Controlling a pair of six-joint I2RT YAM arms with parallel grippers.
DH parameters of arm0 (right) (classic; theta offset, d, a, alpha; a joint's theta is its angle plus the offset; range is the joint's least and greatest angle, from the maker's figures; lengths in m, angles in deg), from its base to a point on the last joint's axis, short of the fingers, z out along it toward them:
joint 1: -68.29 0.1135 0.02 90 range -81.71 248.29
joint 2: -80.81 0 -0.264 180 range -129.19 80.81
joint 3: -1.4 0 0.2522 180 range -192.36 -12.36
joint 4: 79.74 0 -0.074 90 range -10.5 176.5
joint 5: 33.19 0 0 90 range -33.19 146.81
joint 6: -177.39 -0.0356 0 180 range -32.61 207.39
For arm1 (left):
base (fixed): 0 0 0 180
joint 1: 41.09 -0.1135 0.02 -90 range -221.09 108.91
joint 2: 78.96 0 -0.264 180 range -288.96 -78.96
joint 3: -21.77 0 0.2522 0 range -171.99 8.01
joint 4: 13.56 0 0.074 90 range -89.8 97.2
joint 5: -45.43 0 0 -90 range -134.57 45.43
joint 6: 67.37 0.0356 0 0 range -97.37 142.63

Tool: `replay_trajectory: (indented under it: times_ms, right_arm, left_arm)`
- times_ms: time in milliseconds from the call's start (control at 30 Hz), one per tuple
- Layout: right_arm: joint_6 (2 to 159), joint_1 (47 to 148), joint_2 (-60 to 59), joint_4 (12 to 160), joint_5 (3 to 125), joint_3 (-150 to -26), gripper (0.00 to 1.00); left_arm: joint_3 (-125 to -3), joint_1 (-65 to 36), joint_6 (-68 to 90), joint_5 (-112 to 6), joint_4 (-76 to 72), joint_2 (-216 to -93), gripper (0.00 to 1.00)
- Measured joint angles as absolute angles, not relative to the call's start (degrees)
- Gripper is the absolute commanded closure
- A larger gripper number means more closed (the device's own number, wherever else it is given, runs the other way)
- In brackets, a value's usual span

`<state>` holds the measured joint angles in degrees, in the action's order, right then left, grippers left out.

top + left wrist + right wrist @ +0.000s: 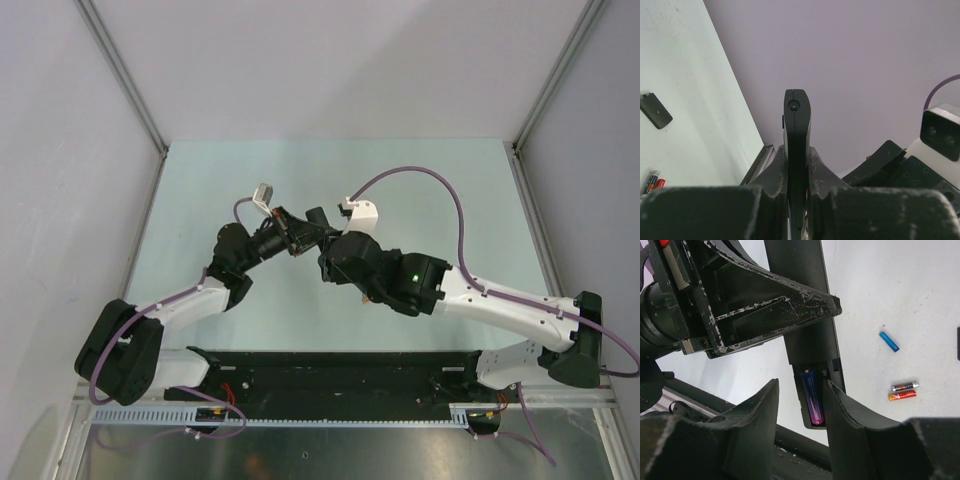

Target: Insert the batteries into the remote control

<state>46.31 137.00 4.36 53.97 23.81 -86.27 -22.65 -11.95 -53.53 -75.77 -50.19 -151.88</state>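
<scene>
My left gripper [797, 150] is shut on the black remote control [797, 120], holding it edge-on above the table. In the right wrist view the remote [807, 300] has its back compartment open, with a blue-purple battery [812, 396] lying in it. My right gripper [800, 405] is open, its fingers either side of the remote's open end. On the table lie a blue battery [888, 341], a red-orange one [902, 395] and a silver-and-black one [905, 386]. In the top view both grippers [300, 238] meet at the table's middle.
The remote's black battery cover [656, 110] lies flat on the pale green table [420, 180], beyond the loose batteries [652, 181]. Grey walls and metal frame posts enclose the table. A black rail [330, 375] runs along the near edge by the arm bases.
</scene>
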Motion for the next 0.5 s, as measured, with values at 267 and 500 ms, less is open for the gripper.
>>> replay_trajectory:
  times_ms: [267,500]
  right_arm:
    - [48.45,136.24,4.39,53.81,22.92,-88.43,0.53]
    - [49.06,135.67,5.11,52.46,21.01,-89.53,0.52]
  left_arm:
    - [-22.65,-11.64,-53.55,-75.75,-50.40,-151.88,1.00]
    - [-22.65,-11.53,-53.77,-75.86,-51.21,-151.88,1.00]
